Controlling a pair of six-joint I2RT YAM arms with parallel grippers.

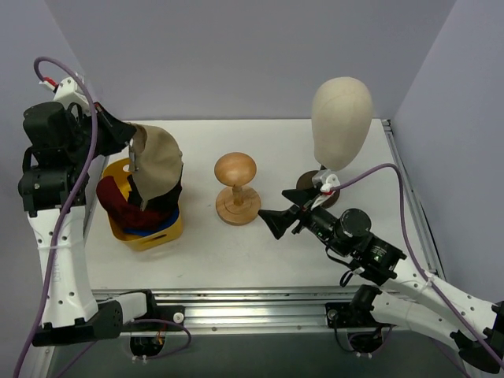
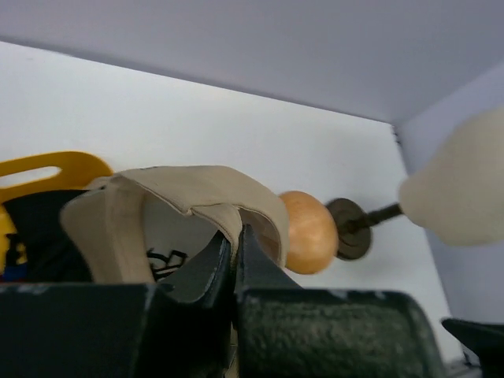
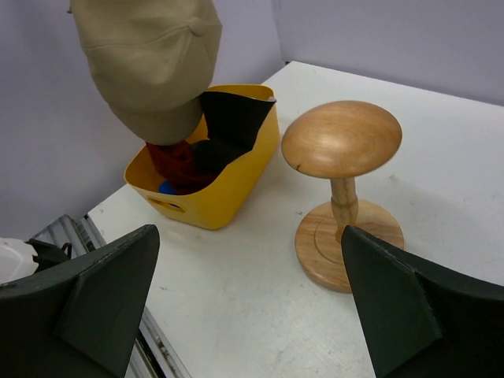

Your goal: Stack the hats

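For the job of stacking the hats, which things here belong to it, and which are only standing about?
Belonging to the job: tan cap, pinched by the left gripper over the yellow tray; dark red hat, black hat and blue hat, inside it.
Also belonging, as the hats' holder and likely places to stack them: yellow tray, wooden stand, mannequin head.

Tan cap (image 1: 157, 161) aloft; other hats (image 1: 118, 201) piled below.
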